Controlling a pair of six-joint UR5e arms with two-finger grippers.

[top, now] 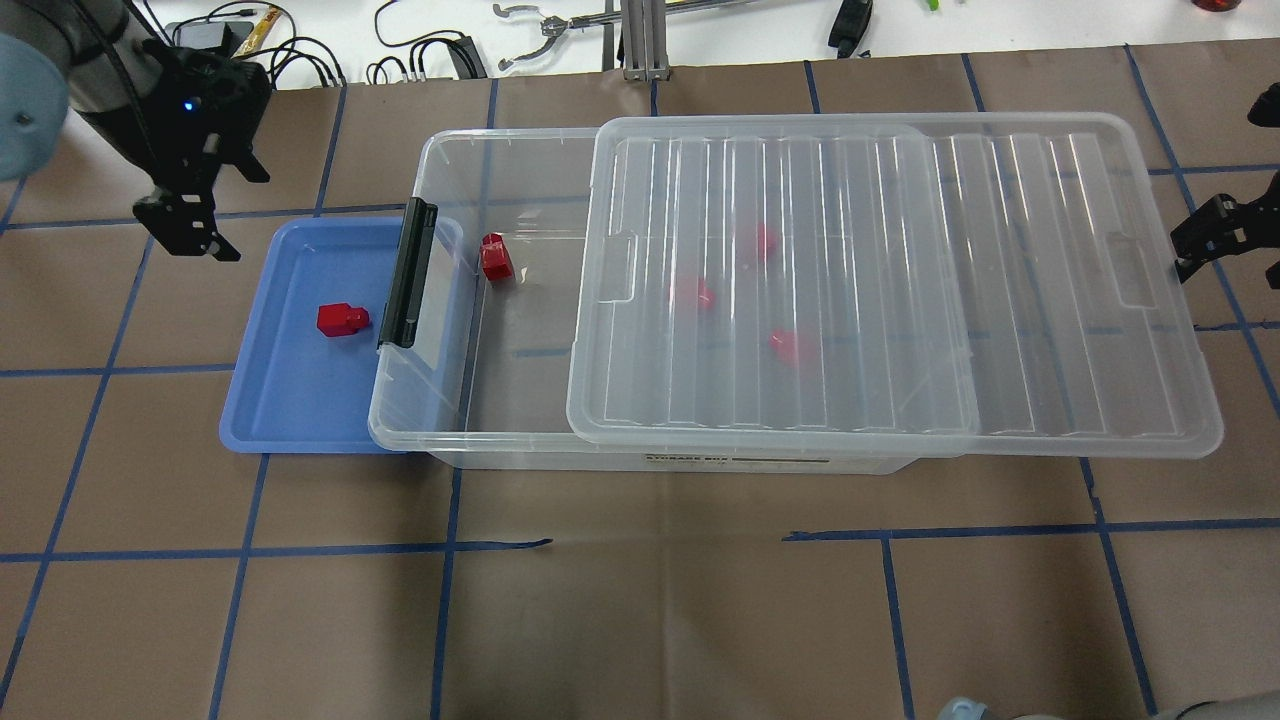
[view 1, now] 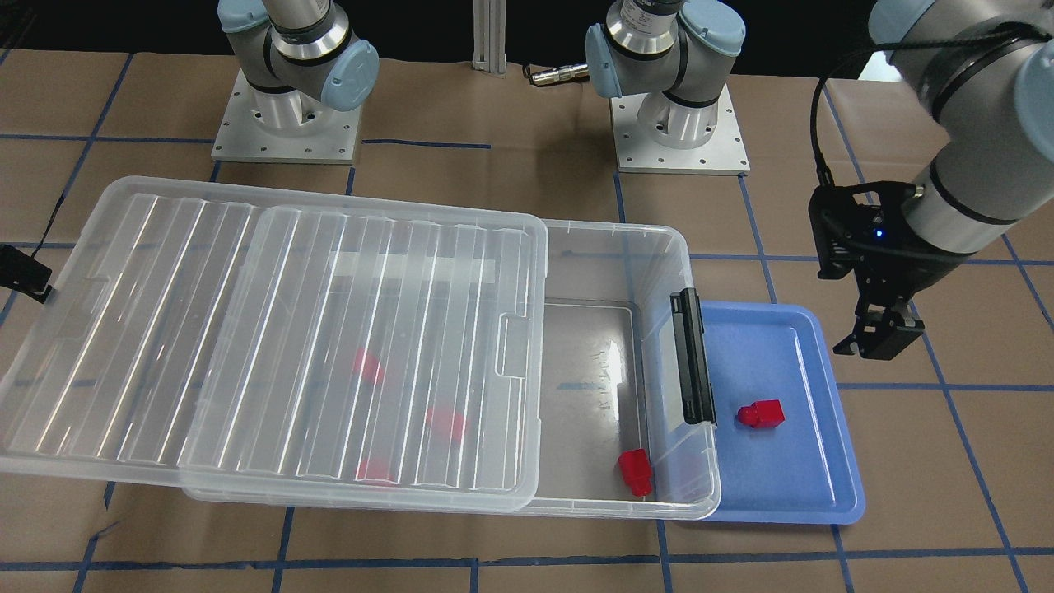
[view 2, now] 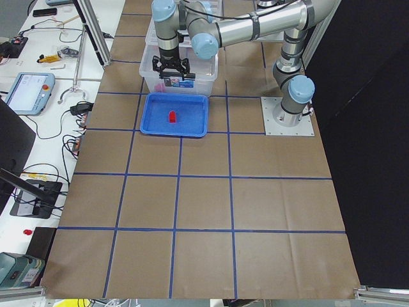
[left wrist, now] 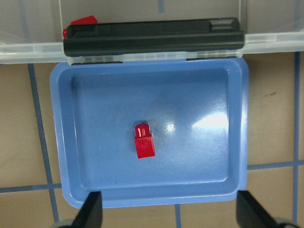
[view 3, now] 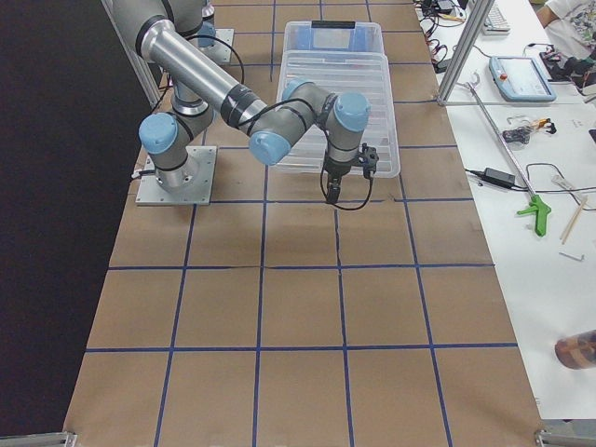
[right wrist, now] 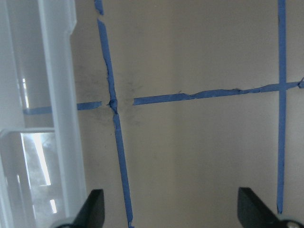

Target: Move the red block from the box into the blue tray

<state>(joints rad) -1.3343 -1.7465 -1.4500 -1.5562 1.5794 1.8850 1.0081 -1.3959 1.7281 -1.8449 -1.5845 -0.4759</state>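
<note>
One red block point(view 1: 762, 413) lies on its side in the blue tray point(view 1: 790, 486), also seen in the overhead view point(top: 342, 319) and the left wrist view point(left wrist: 144, 141). Another red block point(top: 495, 257) lies in the uncovered end of the clear box point(top: 450, 160), near its black latch point(top: 408, 272). Three more red blocks point(top: 757, 242) show blurred under the ribbed lid point(top: 900, 280), which is slid aside. My left gripper point(top: 185, 225) is open and empty, raised over the tray's outer edge point(left wrist: 171, 213). My right gripper point(top: 1215, 235) is open and empty beside the lid's far end point(right wrist: 171, 211).
The tray point(top: 290, 410) sits tucked against the box's latch end. The lid point(view 1: 288, 329) overhangs the box on the robot's right. Both arm bases point(view 1: 284, 123) stand behind the box. Cables and tools point(top: 560, 25) lie beyond the table's far edge.
</note>
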